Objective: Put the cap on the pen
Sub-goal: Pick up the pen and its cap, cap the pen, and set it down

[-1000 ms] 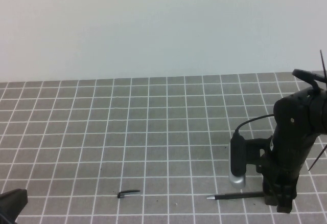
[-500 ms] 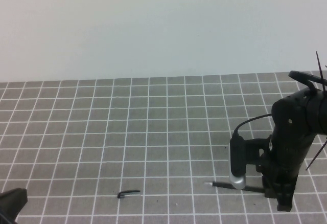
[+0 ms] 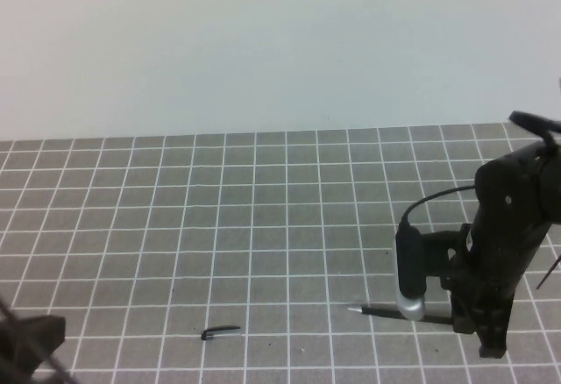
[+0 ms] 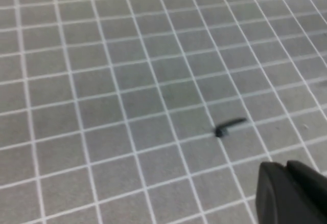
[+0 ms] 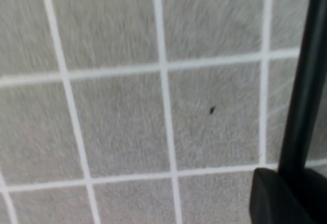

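The black pen (image 3: 379, 312) hangs slightly tilted just above the grid mat at the front right, its silver tip pointing left. Its rear end is in my right gripper (image 3: 478, 324), which is shut on it. In the right wrist view the pen barrel (image 5: 306, 81) runs into the dark finger (image 5: 276, 198). The small black cap (image 3: 220, 332) lies flat on the mat at the front centre-left, also seen as the cap (image 4: 229, 127) in the left wrist view. My left gripper (image 3: 31, 338) sits at the front left corner, far from the cap, its fingers (image 4: 273, 188) pressed together on nothing.
The grey mat with white grid lines (image 3: 263, 226) covers the table up to a plain white wall (image 3: 263, 42). The right arm's wrist camera (image 3: 409, 292), black with a silver end, hangs in front of the pen's middle.
The right gripper has raised the pen off the mat and carried it slightly left. The left gripper has come further into view at the front left corner.
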